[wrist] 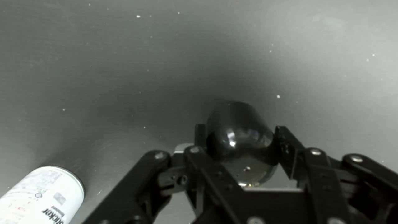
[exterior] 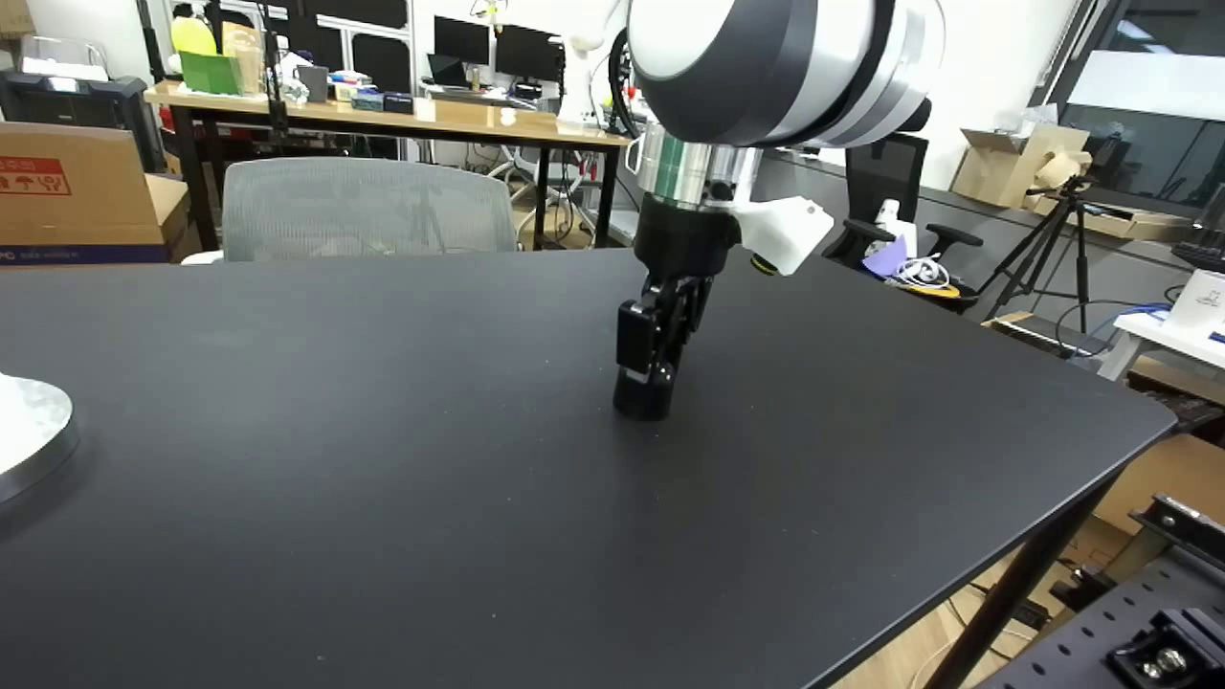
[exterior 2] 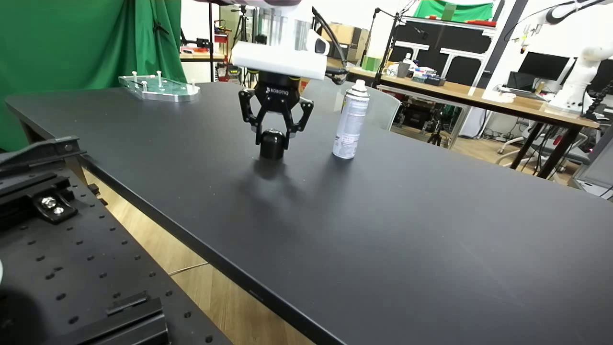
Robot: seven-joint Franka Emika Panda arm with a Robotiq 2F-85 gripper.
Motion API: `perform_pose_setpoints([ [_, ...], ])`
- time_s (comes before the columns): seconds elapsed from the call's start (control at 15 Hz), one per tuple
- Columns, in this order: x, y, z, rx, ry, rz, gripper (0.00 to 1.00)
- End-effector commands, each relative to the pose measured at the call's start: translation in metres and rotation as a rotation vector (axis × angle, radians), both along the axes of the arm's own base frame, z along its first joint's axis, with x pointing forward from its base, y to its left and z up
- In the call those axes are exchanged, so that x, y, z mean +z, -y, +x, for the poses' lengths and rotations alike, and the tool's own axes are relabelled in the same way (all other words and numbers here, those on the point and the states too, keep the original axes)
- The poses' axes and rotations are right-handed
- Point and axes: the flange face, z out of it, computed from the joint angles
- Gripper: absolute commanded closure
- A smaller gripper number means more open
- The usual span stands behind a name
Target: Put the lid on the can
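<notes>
The lid, a small black domed cap (exterior 2: 272, 147), sits between the fingers of my gripper (exterior 2: 273, 140) with its dome upward. It also shows in an exterior view (exterior: 642, 395) and in the wrist view (wrist: 238, 124). My gripper (wrist: 241, 130) is shut on it, with one finger against each side. The lid is at or just above the tabletop; I cannot tell which. The can (exterior 2: 352, 122), white and slim with a white nozzle, stands upright and apart to the right of my gripper. Its lower part shows at the lower left of the wrist view (wrist: 43, 196). I can make it out in an exterior view.
The black table (exterior 2: 407, 230) spans the scene. A clear plate with bolts (exterior 2: 160, 88) lies at its far left end. A white disc-like object with a grey rim (exterior: 33, 431) is at the left edge. A grey chair (exterior: 368, 206) stands behind the table. A perforated mount (exterior 2: 96, 268) flanks its front edge.
</notes>
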Motion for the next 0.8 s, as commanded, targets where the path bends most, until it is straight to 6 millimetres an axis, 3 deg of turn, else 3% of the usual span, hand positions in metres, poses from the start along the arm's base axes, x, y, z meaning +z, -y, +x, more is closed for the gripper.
perform_pose_setpoints([
  [0.0, 0.016, -0.007, 0.009, 0.006, 0.040, 0.000, 0.68],
  [0.2, 0.040, -0.010, 0.024, 0.012, 0.090, 0.002, 0.68],
  [0.73, 0.141, -0.001, 0.067, -0.026, 0.235, -0.003, 0.68],
])
